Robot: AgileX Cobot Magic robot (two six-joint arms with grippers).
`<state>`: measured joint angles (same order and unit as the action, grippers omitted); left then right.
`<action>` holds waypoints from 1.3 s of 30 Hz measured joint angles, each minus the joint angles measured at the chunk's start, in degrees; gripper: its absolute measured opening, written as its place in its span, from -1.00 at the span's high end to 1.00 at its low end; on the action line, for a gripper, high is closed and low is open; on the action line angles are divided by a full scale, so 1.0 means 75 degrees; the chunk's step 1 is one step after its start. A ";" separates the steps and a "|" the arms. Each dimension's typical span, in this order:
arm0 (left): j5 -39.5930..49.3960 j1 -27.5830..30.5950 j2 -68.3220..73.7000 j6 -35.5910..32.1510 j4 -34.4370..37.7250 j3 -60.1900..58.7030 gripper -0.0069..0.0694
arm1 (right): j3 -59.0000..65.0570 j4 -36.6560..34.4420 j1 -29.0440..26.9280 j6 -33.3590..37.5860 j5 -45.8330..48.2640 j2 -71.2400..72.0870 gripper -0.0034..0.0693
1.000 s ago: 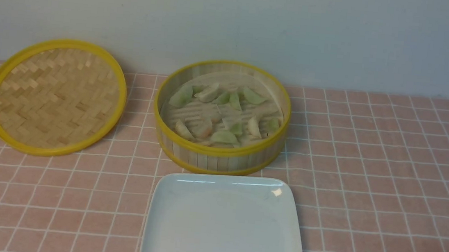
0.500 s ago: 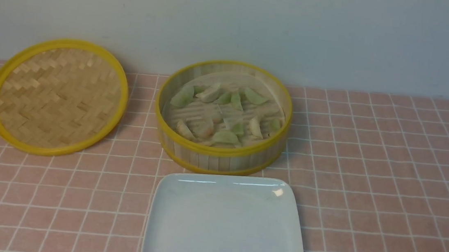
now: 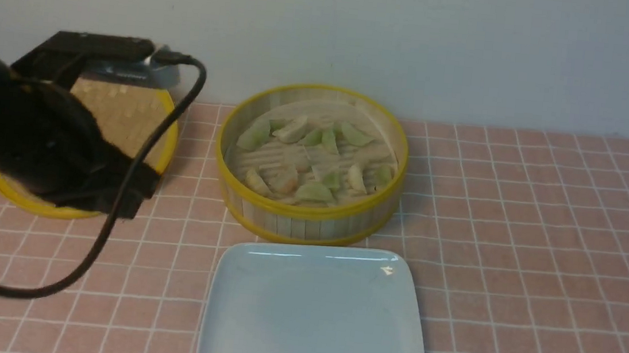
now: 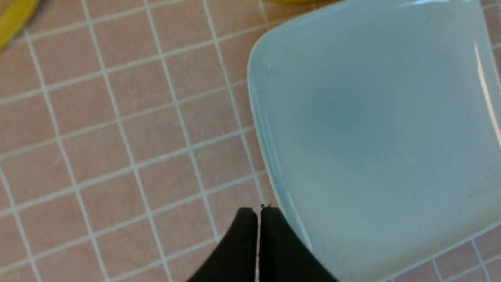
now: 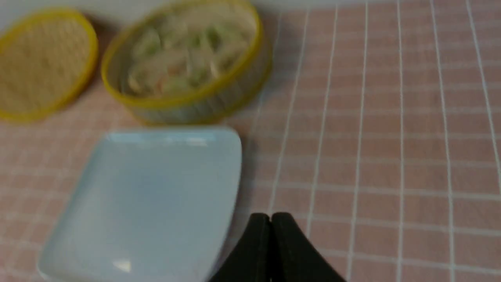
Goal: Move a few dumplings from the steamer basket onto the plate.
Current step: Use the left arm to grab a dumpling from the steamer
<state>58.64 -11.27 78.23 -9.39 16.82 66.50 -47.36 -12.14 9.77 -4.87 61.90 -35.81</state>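
Note:
The steamer basket (image 3: 306, 213) stands mid-table with several pale green, whitish and pinkish dumplings (image 3: 313, 191) on its slatted floor; it also shows blurred in the right wrist view (image 5: 188, 105). The empty white plate (image 3: 312, 315) lies just in front of it. My left arm (image 3: 35, 138) reaches in from the left, over the lid. My left gripper (image 4: 258, 213) is shut and empty, above the cloth at the plate's (image 4: 372, 117) edge. My right gripper (image 5: 271, 217) is shut and empty, over the cloth beside the plate (image 5: 148, 196); it does not show in the front view.
The flat woven yellow-rimmed lid (image 3: 124, 112) lies left of the basket, mostly hidden by my left arm; it also shows in the right wrist view (image 5: 43, 62). A black cable (image 3: 114, 220) hangs from the arm. Pink checked cloth (image 3: 544, 250) covers the table; a wall stands behind.
My left arm has come into the front view from the left and now covers most of the lid. Basket, dumplings and plate have not moved.

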 joint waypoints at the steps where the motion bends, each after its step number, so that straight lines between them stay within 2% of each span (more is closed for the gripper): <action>1: -0.0014 -0.0122 0.0237 0.0039 -0.0029 0.0314 0.83 | -0.0304 0.0106 0.0000 0.0134 0.0434 -0.0456 0.94; 4: 0.0107 -0.0356 0.1104 0.0282 -0.0053 0.1480 0.83 | -0.0903 0.0421 0.0000 0.0287 0.1071 -0.1512 0.94; 8: 0.0208 -0.0642 0.2343 0.0373 -0.0325 0.2776 0.82 | -0.1007 0.0501 0.0000 0.0299 0.1101 -0.2123 0.94; 13: 0.0303 -0.0998 0.3667 0.0503 -0.0971 0.3954 0.67 | -0.1009 0.0507 0.0000 0.0305 0.1101 -0.2246 0.93; 16: 0.0323 -0.1141 0.4626 0.0985 -0.1326 0.4840 0.38 | -0.1009 0.0507 0.0000 0.0314 0.1101 -0.2246 0.93; 18: 0.0330 -0.1141 0.5311 0.1387 -0.1481 0.5372 0.10 | -0.1009 0.0507 0.0000 0.0314 0.1101 -0.2246 0.93; 22: 0.0330 -0.1141 0.6313 0.1658 -0.1740 0.6110 -0.28 | -0.1009 0.0481 0.0000 0.0314 0.1094 -0.2246 0.93; 25: 0.0330 -0.1141 0.6817 0.1692 -0.1896 0.6484 -0.37 | -0.1009 0.0481 0.0000 0.0314 0.1094 -0.2246 0.93; 30: 0.0429 -0.1141 0.7451 0.1736 -0.1952 0.6912 -0.37 | -0.1009 0.0481 0.0000 0.0317 0.1094 -0.2246 0.93; 34: 0.0584 -0.1150 0.7560 0.2003 -0.1892 0.7056 -0.22 | -0.1009 0.0481 0.0000 0.0317 0.1094 -0.2246 0.93; 36: 0.0599 -0.1156 0.7560 0.2044 -0.1883 0.7063 -0.10 | -0.1016 0.0481 0.0000 0.0317 0.1094 -0.2246 0.93; 39: 0.0613 -0.1165 0.7570 0.2078 -0.1965 0.7063 0.24 | -0.1016 0.0481 0.0000 0.0317 0.1094 -0.2246 0.93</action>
<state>63.24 -20.01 135.01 6.19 2.08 119.47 -54.97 -8.53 9.77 -2.49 70.11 -52.66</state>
